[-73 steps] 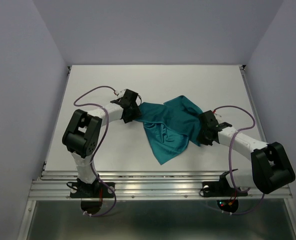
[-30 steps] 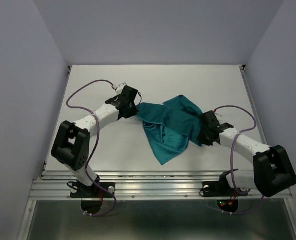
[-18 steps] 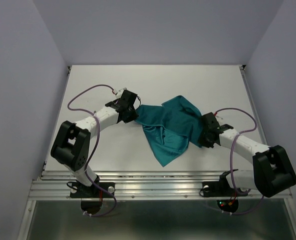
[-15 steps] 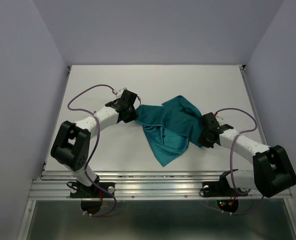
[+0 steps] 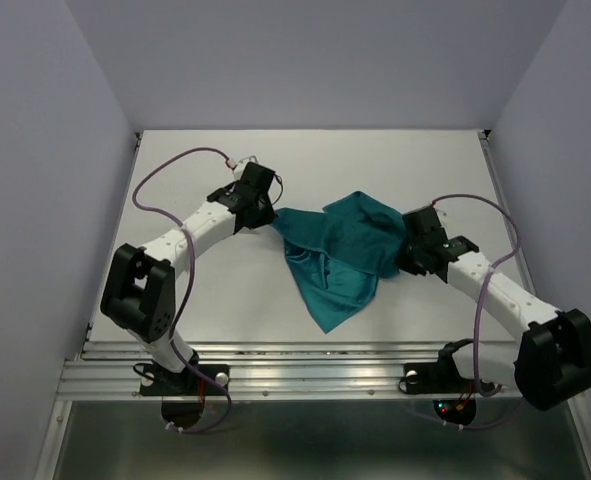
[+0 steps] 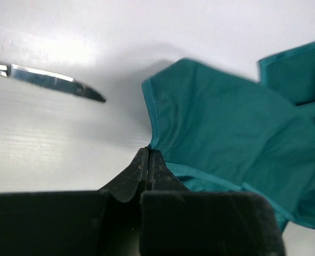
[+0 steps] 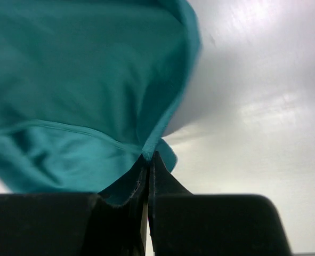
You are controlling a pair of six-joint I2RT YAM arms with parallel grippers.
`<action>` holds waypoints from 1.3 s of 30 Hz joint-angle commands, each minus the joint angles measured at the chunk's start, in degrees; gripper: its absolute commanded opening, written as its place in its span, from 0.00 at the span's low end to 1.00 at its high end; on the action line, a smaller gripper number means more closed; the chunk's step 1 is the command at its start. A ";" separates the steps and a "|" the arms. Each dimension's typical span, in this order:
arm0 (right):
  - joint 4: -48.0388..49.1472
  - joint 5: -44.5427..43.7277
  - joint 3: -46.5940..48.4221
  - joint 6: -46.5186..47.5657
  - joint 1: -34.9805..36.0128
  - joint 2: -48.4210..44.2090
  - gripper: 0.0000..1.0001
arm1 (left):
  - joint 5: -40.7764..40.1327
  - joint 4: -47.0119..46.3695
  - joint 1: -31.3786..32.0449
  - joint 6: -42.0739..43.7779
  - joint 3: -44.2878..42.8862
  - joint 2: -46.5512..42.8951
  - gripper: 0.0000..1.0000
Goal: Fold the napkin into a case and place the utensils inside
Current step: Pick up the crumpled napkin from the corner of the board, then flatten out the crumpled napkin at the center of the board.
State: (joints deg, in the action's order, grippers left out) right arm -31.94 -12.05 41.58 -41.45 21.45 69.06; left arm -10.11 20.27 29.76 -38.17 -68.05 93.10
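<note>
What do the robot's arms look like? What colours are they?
The left arm and right arm are white tubes with chunky black joints. A thin purple cable loops beside each one. The left claw and right claw are black, with two flat pointed fingers.

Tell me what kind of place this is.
Probably a robotics lab test cell: a white table boxed in by plain walls, two arms bolted to a metal rail, and a teal napkin and knife as props.
</note>
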 commanded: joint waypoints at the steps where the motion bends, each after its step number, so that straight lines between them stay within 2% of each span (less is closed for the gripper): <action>1: -0.48 -0.33 12.51 5.84 0.34 -2.44 0.01 | -4.92 2.92 -1.10 5.64 -11.80 -6.26 0.00; 8: -3.47 -4.20 30.21 10.69 0.34 -1.21 0.01 | -2.82 6.70 -6.11 10.92 -27.37 -9.25 0.00; 17: -6.02 -8.60 46.73 13.76 0.34 -1.91 0.01 | -0.44 7.59 -11.30 13.30 -35.83 -14.69 0.00; 29: -6.20 -1.75 62.29 16.49 0.34 0.11 0.01 | 0.18 5.84 -12.00 13.56 -40.14 -20.76 0.00; 34: -6.03 -0.78 67.48 17.54 0.34 0.12 0.01 | 0.96 3.99 -12.00 13.13 -39.27 -24.53 0.00; 39: -6.29 -0.25 70.47 18.16 0.34 -3.65 0.01 | 2.29 1.27 -12.00 12.42 -36.28 -29.63 0.00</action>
State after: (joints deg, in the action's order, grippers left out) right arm -39.48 -13.37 108.42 -24.95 21.47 69.19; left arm -8.99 27.24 18.13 -25.96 -104.92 68.27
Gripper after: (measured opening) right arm 0.023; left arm 0.022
